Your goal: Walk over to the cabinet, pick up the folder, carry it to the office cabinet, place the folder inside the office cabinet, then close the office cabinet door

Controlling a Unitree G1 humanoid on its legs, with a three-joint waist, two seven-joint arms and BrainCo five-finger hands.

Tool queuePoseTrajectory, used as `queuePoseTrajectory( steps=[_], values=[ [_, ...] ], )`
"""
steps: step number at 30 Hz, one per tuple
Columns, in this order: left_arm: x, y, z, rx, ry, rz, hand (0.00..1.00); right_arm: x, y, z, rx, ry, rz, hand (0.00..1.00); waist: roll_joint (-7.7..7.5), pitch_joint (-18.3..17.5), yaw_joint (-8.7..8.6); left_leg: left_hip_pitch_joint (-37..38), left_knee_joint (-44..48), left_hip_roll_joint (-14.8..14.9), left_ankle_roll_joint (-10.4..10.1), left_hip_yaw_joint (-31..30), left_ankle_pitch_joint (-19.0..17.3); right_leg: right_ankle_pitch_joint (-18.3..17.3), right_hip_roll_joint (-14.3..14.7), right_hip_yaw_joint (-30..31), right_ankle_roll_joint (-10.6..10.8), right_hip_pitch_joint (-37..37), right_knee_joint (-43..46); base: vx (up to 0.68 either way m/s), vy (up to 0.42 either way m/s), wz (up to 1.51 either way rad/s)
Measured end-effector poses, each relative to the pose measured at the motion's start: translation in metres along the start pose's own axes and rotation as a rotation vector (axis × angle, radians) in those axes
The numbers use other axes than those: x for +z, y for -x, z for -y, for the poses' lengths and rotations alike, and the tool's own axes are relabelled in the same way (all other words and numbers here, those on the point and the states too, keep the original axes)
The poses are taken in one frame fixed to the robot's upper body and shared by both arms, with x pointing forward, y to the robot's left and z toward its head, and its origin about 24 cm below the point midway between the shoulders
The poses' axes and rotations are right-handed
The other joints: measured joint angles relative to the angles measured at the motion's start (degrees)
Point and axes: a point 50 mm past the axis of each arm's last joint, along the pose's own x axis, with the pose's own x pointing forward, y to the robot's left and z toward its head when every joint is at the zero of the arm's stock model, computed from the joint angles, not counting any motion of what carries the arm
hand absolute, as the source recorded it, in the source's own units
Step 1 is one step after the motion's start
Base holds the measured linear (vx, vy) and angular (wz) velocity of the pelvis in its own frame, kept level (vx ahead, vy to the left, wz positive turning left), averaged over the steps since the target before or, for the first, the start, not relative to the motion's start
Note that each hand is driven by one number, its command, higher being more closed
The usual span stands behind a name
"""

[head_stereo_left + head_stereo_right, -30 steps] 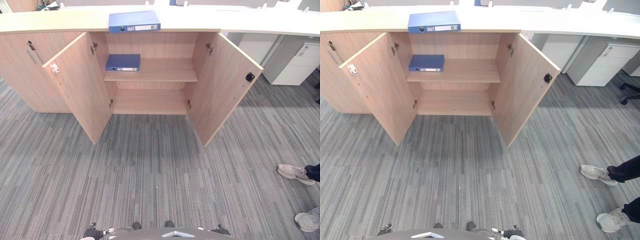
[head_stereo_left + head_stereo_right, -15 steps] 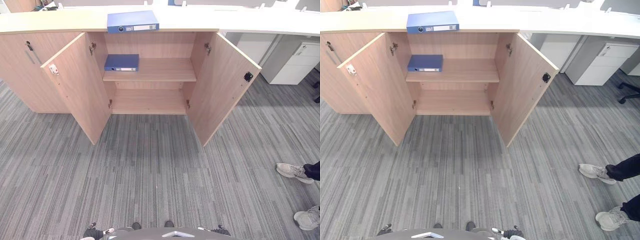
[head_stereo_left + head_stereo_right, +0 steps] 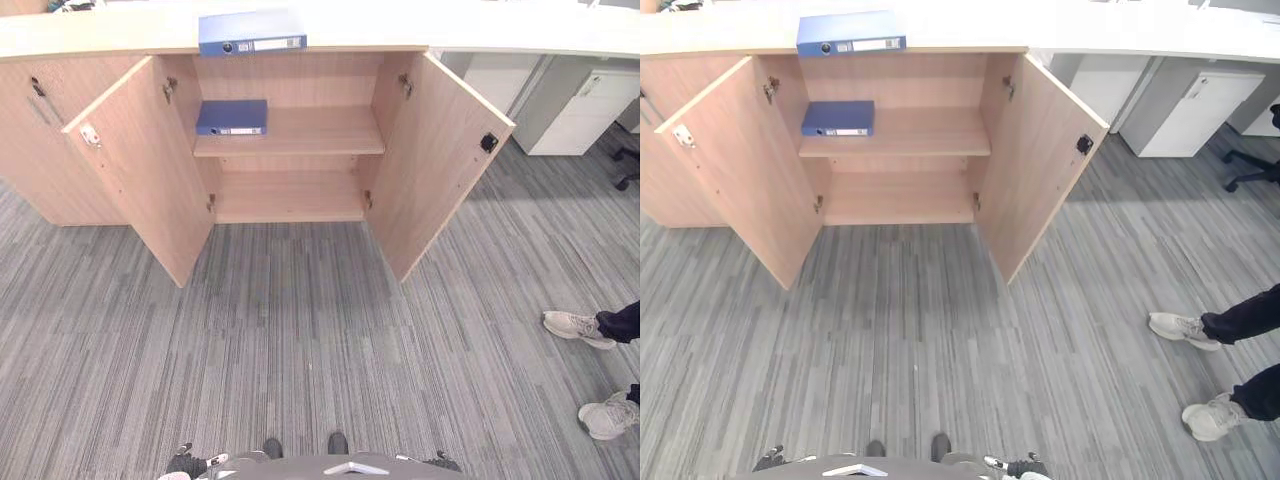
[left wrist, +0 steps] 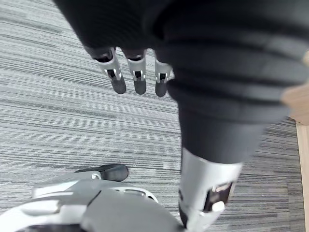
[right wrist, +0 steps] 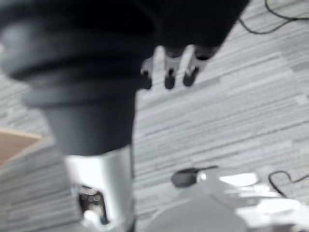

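Blue folder [image 3: 252,32] is seen flat on top of the cabinet [image 3: 290,78], both doors [image 3: 150,170] swung open; a second folder [image 3: 232,117] is laid on its upper shelf [image 3: 320,130]. Left hand [image 4: 139,79] and right hand [image 5: 170,72] are hung over carpet [image 3: 300,330], fingers relaxed, nothing held.

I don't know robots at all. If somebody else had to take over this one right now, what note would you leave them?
Left hand: open, empty, hanging over the carpet.
Right hand: open, empty.
Things: a blue folder lies on the countertop above the cabinet. A second folder lies on the upper shelf inside, at its left end. The left door and right door are both open.
Done: nothing picked up; a stretch of carpet lies between robot and cabinet.
Left: walk up, take the folder, put it inside, close the doors.
Note: a person's shoes are on the right.
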Motion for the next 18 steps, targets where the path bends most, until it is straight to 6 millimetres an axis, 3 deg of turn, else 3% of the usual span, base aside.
queuePoseTrajectory(
  steps=[1,4,5,6,8,9,12,15,16,18],
  values=[
    [0.0,0.0,0.0,0.0,0.0,0.001,0.0,0.0,0.0,0.0,0.0,0.0,0.0,0.0,-0.07,-0.02,0.08,-0.22,0.03,-0.02,0.13,0.04,-0.38,-0.6,-0.04,0.01,0.08,-0.63,0.89,0.09,0.022,-0.01],
    [0.005,-0.001,-0.001,0.003,-0.002,0.014,0.0,0.002,0.0,-0.002,0.004,-0.019,0.007,0.0,-0.66,0.55,0.32,-1.93,5.82,-0.2,0.75,0.21,-4.51,-7.16,-1.46,-0.34,2.17,-5.68,12.94,0.12,0.033,0.01],
    [0.007,-0.002,-0.001,0.003,-0.003,0.018,0.0,0.004,0.0,-0.003,0.005,-0.026,0.012,0.0,-0.35,0.88,0.49,-1.94,7.69,-0.17,1.29,0.1,-6.21,-9.26,-2.15,-0.71,4.04,-7.56,19.76,0.08,0.033,-0.05],
    [0.007,-0.002,0.0,0.0,-0.01,0.018,0.0,0.008,0.0,-0.003,0.006,-0.029,0.028,0.0,-0.19,0.97,0.55,-1.45,8.62,0.14,1.93,0.18,-7.02,-9.62,-2.57,-1.87,4.53,-11.05,28.34,0.11,0.061,-0.04],
    [0.011,-0.003,-0.003,0.002,-0.026,0.028,0.0,0.014,-0.001,-0.006,0.012,-0.033,0.048,0.0,-0.06,1.9,0.09,0.94,8.5,-0.11,2.87,-0.14,-7.55,-9.92,-3.95,-3.54,3.35,-16.34,40.61,0.22,0.081,0.06],
    [0.015,-0.003,-0.004,0.005,-0.028,0.036,0.0,0.015,-0.001,-0.006,0.013,-0.034,0.048,0.0,-0.54,2.25,-0.09,2.9,7.93,-0.06,3.21,-0.63,-8.04,-12.74,-4.67,-5.55,2.4,-17.69,45.04,0.26,0.058,0.13],
    [0.019,-0.004,-0.003,0.003,-0.024,0.046,0.0,0.016,-0.001,-0.007,0.016,-0.032,0.051,0.0,-0.32,2.37,-0.9,5.53,6.24,1.09,2.71,-2.29,-8.84,-16.76,-4.11,-9.69,1.03,-20.08,43.87,0.31,0.006,0.28],
    [0.025,-0.005,0.003,-0.011,-0.018,0.061,0.0,0.023,-0.003,-0.006,0.015,-0.02,0.071,0.0,1.1,3.3,-1.88,7.2,5.2,3.0,1.84,-3.45,-9.6,-13.43,-1.14,-11.77,-1.22,-22.01,31.75,0.46,-0.105,0.5],
    [0.023,-0.004,0.009,-0.022,0.006,0.058,0.0,0.01,-0.002,0.003,-0.007,-0.018,0.034,0.0,2.61,3.04,-2.65,12.04,5.41,4.45,-3.36,-5.39,-13.13,-1.66,1.01,-11.32,-5.01,-19.73,21.73,0.97,-0.33,0.72],
    [0.024,-0.003,0.018,-0.04,0.025,0.065,0.0,0.021,-0.004,0.005,-0.009,-0.018,0.063,0.0,4.44,3.31,-2.45,10.39,7.8,6.07,-4.57,-4.14,-13.36,-2.59,2.81,-11.56,-5.91,-19.31,20.84,0.69,-0.281,0.26]
  ],
)
